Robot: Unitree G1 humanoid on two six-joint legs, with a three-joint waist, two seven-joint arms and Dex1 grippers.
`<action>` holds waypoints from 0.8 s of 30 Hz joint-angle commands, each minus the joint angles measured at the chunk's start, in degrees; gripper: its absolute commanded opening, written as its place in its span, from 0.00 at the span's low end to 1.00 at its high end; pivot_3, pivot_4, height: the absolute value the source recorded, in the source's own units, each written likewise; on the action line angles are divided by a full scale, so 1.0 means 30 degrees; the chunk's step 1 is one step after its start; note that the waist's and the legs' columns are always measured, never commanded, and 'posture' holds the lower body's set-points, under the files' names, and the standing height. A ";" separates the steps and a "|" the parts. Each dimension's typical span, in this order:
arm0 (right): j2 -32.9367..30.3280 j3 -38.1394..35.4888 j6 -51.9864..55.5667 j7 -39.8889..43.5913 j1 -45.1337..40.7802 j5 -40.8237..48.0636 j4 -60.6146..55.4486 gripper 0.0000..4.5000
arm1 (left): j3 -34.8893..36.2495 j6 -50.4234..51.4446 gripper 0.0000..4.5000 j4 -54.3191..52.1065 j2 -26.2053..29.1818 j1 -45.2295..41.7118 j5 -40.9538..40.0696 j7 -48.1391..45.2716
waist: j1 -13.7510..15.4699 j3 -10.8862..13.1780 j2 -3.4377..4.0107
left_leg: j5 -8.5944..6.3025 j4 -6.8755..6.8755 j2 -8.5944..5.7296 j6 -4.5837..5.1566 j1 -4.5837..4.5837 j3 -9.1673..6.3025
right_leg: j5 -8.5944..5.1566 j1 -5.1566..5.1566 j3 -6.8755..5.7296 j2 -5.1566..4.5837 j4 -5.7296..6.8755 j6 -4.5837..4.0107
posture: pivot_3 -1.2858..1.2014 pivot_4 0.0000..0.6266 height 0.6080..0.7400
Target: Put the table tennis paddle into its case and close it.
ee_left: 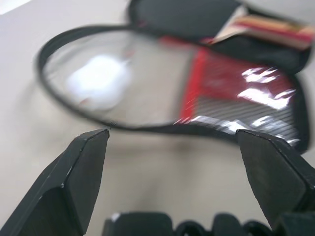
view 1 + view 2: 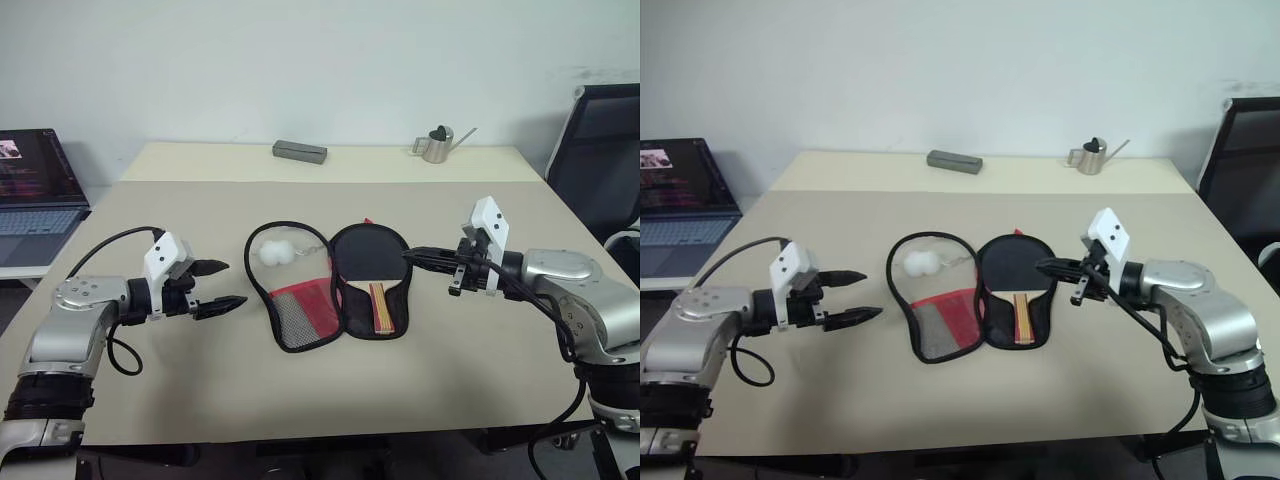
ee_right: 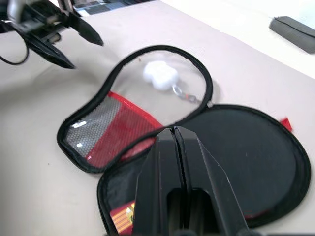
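Observation:
The case (image 2: pixel 298 306) lies unzipped and spread flat at the table's middle. Its left half shows a clear window, a red mesh pocket and a white fluffy charm (image 2: pixel 277 251). The table tennis paddle (image 2: pixel 368 262) rests in the right half, black face up and wooden handle (image 2: pixel 381 305) pointing toward me. My left gripper (image 2: pixel 233 284) hovers open a short way left of the case, aimed at it, nothing between its fingers (image 1: pixel 91 147). My right gripper (image 2: pixel 408 256) is shut and empty, its tip just above the paddle's right edge.
A small grey box (image 2: pixel 299 151) and a metal watering can (image 2: pixel 437 145) stand at the table's far edge. A laptop (image 2: pixel 35 190) sits on a side surface at the left. A black chair (image 2: pixel 600 150) is at the right.

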 commanded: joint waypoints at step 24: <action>-0.1266 -0.0367 -0.1041 0.1447 0.1049 0.0846 -0.1306 0.00 | -0.1605 -0.6274 1.00 1.0913 -0.5316 -0.6281 0.3804 0.3493 | 0.0311 -0.0082 -0.0125 | 0.0003 0.0011 -0.0023 -0.0001 -0.0007 0.0030 | 0.0029 0.0048 -0.0050 -0.0008 0.0017 0.0047 | 0.52 0.24 1.00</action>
